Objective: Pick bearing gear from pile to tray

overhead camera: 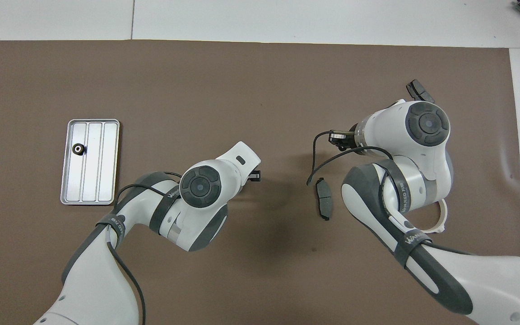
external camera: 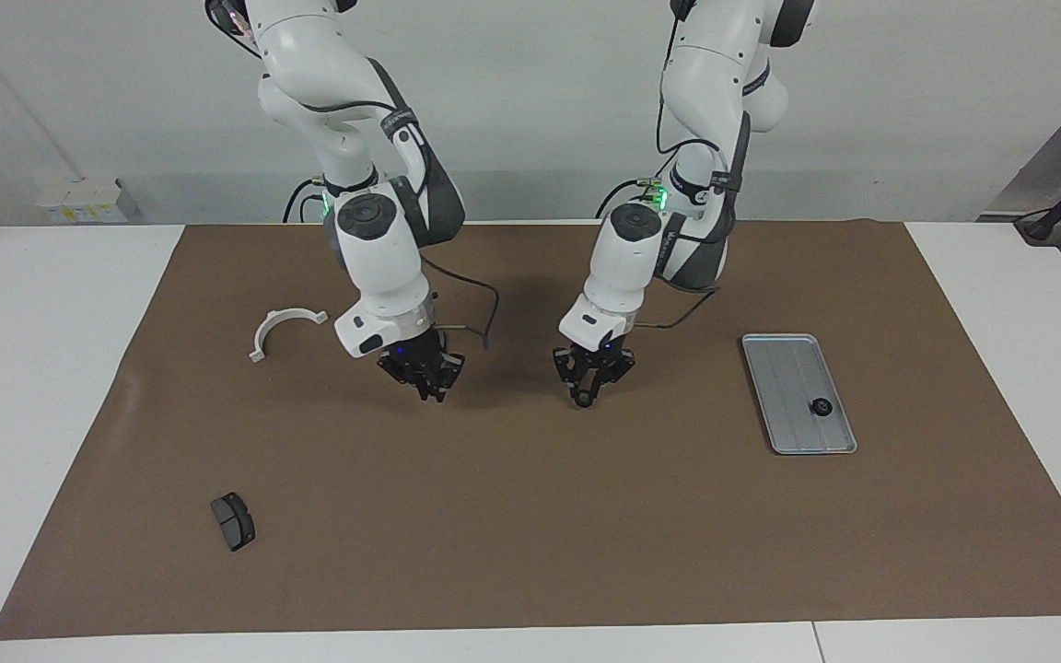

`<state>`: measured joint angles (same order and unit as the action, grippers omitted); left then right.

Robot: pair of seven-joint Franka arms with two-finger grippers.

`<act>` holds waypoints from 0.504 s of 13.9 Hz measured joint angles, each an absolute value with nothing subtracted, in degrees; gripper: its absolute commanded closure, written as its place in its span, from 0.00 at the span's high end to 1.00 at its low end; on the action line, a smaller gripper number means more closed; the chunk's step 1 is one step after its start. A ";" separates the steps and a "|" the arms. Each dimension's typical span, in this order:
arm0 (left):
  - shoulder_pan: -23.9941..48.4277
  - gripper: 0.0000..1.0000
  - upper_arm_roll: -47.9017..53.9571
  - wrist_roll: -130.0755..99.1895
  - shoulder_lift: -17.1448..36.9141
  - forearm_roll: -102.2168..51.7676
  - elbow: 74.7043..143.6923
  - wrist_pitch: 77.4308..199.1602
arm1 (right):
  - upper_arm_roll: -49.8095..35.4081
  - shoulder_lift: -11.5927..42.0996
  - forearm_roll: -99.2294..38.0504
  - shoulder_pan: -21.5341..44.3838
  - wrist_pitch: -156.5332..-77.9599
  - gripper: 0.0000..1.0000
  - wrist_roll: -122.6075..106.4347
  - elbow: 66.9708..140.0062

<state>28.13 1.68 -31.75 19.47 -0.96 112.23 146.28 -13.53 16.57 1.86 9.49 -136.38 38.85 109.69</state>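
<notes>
The silver tray [external camera: 784,368] lies toward the left arm's end of the table and also shows in the overhead view [overhead camera: 102,162]. One small black gear [external camera: 822,406] sits in it [overhead camera: 78,149]. The pile's parts lie scattered toward the right arm's end: a white half-ring bracket [external camera: 280,325], a dark brake pad [external camera: 233,521] farther from the robots, and another brake pad [overhead camera: 323,197] beside the right arm. My right gripper [external camera: 426,387] hangs well above the mat near the brake pad beside the right arm. My left gripper [external camera: 584,394] hangs low over the mat's middle. No loose gear shows on the mat.
A brown mat [external camera: 530,516] covers the table, with white table surface [external camera: 33,368] around it. A black cable [overhead camera: 314,158] loops from the right wrist over the mat. The half-ring bracket [overhead camera: 440,221] is partly covered by the right arm in the overhead view.
</notes>
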 measured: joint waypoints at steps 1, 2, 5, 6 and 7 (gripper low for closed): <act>25.50 0.14 1.58 -31.64 19.43 -0.96 110.14 143.97 | -13.53 17.11 1.87 11.10 -136.38 0.00 41.32 108.97; 22.96 0.14 1.51 -31.17 19.37 -0.96 108.67 142.11 | -13.52 17.86 1.94 12.53 -136.38 0.00 43.50 108.09; 14.44 0.14 1.44 -25.78 18.24 -0.96 107.13 137.23 | -13.50 21.22 5.29 17.82 -136.38 0.00 52.53 105.19; 11.65 0.14 1.43 -22.95 17.72 -0.96 107.13 135.50 | -13.50 22.43 7.22 19.64 -136.39 0.00 55.84 104.49; 9.06 0.14 1.43 -19.68 17.25 -0.96 107.19 133.76 | -13.49 23.72 8.73 21.13 -136.44 0.00 58.59 103.60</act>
<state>9.06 1.43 -19.68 17.25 -0.96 107.19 133.76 -13.49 23.72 8.73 21.13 -136.44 58.59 103.60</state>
